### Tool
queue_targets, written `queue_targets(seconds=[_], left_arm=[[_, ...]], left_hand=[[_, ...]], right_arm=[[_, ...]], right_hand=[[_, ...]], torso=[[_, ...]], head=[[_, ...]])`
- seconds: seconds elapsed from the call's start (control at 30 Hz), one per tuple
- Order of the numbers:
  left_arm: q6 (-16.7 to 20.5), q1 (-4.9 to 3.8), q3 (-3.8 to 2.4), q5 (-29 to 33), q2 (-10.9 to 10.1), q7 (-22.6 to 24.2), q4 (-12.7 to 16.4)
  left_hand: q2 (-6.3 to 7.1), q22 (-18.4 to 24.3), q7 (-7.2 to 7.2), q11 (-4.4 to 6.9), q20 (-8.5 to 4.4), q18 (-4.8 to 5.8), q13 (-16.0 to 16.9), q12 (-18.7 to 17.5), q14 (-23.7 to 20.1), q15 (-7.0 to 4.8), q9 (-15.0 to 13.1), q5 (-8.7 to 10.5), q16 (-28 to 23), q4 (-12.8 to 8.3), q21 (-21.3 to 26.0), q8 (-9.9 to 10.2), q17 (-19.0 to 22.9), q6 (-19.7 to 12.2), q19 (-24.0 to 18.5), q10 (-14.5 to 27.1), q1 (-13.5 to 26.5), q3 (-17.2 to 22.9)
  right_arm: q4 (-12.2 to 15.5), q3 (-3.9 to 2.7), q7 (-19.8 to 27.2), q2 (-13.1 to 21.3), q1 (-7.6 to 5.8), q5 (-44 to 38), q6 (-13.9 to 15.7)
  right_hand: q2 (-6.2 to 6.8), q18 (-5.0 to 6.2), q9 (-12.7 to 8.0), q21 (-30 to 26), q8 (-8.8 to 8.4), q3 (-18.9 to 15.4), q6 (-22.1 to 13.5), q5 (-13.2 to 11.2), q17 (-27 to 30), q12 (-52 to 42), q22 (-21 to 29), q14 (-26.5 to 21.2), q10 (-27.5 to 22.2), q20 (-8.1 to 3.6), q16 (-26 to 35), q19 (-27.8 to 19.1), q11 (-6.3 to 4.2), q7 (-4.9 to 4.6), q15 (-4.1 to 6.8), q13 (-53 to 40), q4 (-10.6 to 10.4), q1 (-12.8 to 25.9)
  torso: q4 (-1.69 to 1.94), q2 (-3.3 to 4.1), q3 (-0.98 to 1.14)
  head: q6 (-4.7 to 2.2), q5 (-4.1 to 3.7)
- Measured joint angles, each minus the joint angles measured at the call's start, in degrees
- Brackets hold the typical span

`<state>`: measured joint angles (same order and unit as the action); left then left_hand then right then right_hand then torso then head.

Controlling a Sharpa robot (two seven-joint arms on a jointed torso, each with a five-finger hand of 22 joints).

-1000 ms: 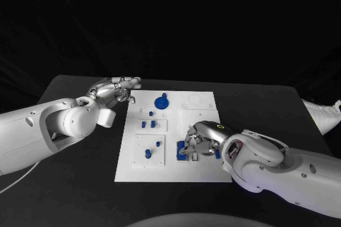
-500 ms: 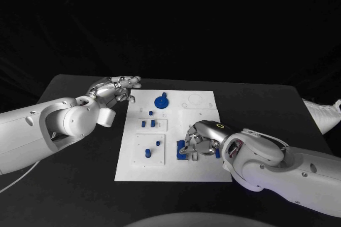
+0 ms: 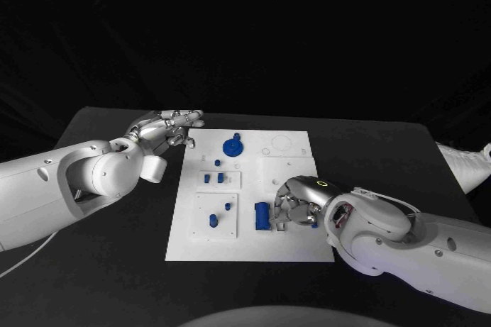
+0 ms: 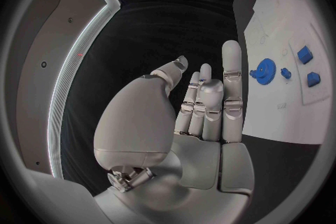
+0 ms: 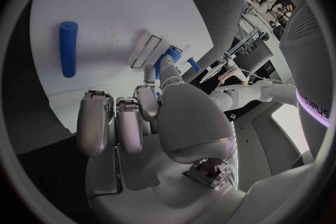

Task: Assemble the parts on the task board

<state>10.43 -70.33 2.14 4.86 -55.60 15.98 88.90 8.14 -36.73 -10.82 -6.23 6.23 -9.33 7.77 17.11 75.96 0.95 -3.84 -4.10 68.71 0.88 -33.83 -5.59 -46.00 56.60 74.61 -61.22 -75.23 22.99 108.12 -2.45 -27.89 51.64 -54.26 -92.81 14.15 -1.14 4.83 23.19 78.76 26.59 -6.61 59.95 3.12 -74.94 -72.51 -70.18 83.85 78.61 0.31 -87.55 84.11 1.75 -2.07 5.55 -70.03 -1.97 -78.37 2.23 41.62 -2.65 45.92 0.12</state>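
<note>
The white task board lies mid-worktop, which is black, with dark room behind. A blue gear sits at its far end and small blue pegs lie in the left panels. My right hand hovers beside a blue cylinder, fingers curled, grasping nothing. My left hand hangs released, fingers apart, off the board's far left corner.

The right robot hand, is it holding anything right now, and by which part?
Nothing that I can see. The right robot hand has its fingers curled in beside the blue cylinder lying on the task board, apart from it.
</note>
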Motion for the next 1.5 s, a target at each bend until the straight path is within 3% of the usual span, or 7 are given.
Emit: queue_targets(seconds=[0.37,0.57,0.8,1.0,1.2,1.27,1.5], left_arm=[[0.00,0.00,0.00,-0.01,-0.04,0.01,0.02],[0.00,0.00,0.00,-0.02,-0.03,0.02,0.02],[0.01,0.00,0.00,-0.03,-0.05,0.02,0.03],[0.03,0.00,0.00,-0.03,-0.11,0.03,0.13],[0.03,0.00,0.07,-0.03,-0.13,0.04,0.16],[0.03,0.00,0.08,-0.03,-0.12,0.04,0.16],[0.03,0.00,0.11,-0.03,-0.04,0.05,0.12]], left_hand=[[0.00,0.04,0.00,0.00,0.00,0.00,-0.01,0.16,-0.18,0.18,0.00,0.00,-0.20,0.00,0.00,0.00,0.13,0.00,0.00,0.00,0.00,0.00],[0.00,0.04,0.00,0.00,0.00,0.00,-0.01,0.16,-0.18,0.18,0.00,0.00,-0.20,0.00,0.00,0.00,0.12,0.00,0.00,0.00,0.00,0.00],[0.00,0.04,0.00,0.00,0.00,0.00,-0.01,0.16,-0.18,0.18,0.00,0.00,-0.20,0.00,0.00,0.00,0.12,0.00,0.00,0.00,0.00,0.00],[0.00,0.04,0.00,0.00,0.00,0.00,0.04,0.16,-0.18,0.18,0.00,0.00,-0.20,0.00,0.00,0.00,0.12,0.00,0.00,0.00,0.00,0.00],[-0.17,0.03,-0.02,0.00,0.00,0.00,0.03,0.16,-0.18,0.18,0.00,0.00,-0.20,0.00,0.22,0.00,0.32,-0.42,0.00,0.00,0.17,0.00],[-0.23,0.03,-0.02,0.00,0.00,0.00,0.03,0.16,-0.18,0.18,0.00,0.00,-0.20,0.00,0.22,0.00,0.32,-0.42,0.00,0.00,0.23,0.00],[-0.23,0.03,-0.02,0.00,0.00,0.00,0.02,0.16,-0.18,0.18,0.00,0.00,-0.20,0.00,0.22,0.00,0.31,-0.42,0.00,0.00,0.23,0.00]], right_arm=[[0.19,0.00,-0.38,0.02,0.01,-0.18,0.28],[1.42,0.02,0.65,1.49,0.04,0.65,2.58],[3.11,-0.08,3.08,7.33,-1.00,6.37,5.31],[3.45,-0.15,3.84,12.39,-1.93,10.13,5.65],[3.68,-0.06,2.94,14.50,-2.03,9.59,4.84],[3.63,-0.02,2.31,14.67,-1.91,8.92,4.36],[3.09,0.16,-0.32,13.78,-0.60,5.70,2.46]], right_hand=[[-0.70,0.00,-0.01,0.00,0.00,-0.33,0.00,0.00,0.01,-0.15,0.08,0.05,-0.01,0.00,0.00,0.00,0.01,0.00,0.01,-0.06,-0.33,0.69],[-1.00,0.00,-0.06,0.00,-0.03,-0.49,0.00,0.00,0.01,-0.15,0.26,0.15,-0.01,0.00,0.00,0.00,0.01,0.00,-0.06,-0.45,-0.49,1.01],[-1.88,0.00,-2.07,-1.55,-4.38,-0.02,-3.79,0.67,0.01,4.74,2.85,0.22,-0.20,0.64,0.79,-0.64,-0.20,-1.88,-0.25,-4.27,-1.45,1.90],[-3.03,0.00,-4.93,-2.03,-9.34,0.24,-5.70,2.54,0.02,7.66,3.79,0.17,-0.19,1.48,1.11,-1.23,-0.22,-3.56,-1.87,-1.84,-2.65,2.91],[-2.63,0.00,-5.89,-2.03,-10.27,-0.10,-3.19,2.54,0.02,7.41,3.57,0.17,0.03,1.57,1.11,-1.14,-0.02,-3.20,-1.87,-2.44,-3.72,4.36],[-2.49,0.01,-6.00,-2.03,-10.43,0.07,-2.91,2.54,0.02,7.41,3.57,0.17,0.65,1.57,1.11,-1.14,-0.64,-3.15,-1.86,-2.45,-3.88,4.50],[-1.49,0.00,-6.37,-2.03,-11.11,-0.50,-1.11,2.27,0.03,7.41,3.57,0.17,0.74,1.57,1.11,-1.14,-0.73,-2.76,-1.86,-2.44,-4.91,5.49]], torso=[[0.00,0.00,-0.01],[0.01,-0.03,-0.02],[-0.02,-0.10,-0.08],[-0.13,-0.07,-0.04],[-0.35,0.01,0.14],[-0.46,0.01,0.20],[-0.51,0.05,0.32]], head=[[-0.04,-0.03],[-0.14,-0.14],[-0.41,-0.62],[-0.68,-1.20],[-0.80,-1.30],[-0.85,-1.31],[-0.84,-1.19]])
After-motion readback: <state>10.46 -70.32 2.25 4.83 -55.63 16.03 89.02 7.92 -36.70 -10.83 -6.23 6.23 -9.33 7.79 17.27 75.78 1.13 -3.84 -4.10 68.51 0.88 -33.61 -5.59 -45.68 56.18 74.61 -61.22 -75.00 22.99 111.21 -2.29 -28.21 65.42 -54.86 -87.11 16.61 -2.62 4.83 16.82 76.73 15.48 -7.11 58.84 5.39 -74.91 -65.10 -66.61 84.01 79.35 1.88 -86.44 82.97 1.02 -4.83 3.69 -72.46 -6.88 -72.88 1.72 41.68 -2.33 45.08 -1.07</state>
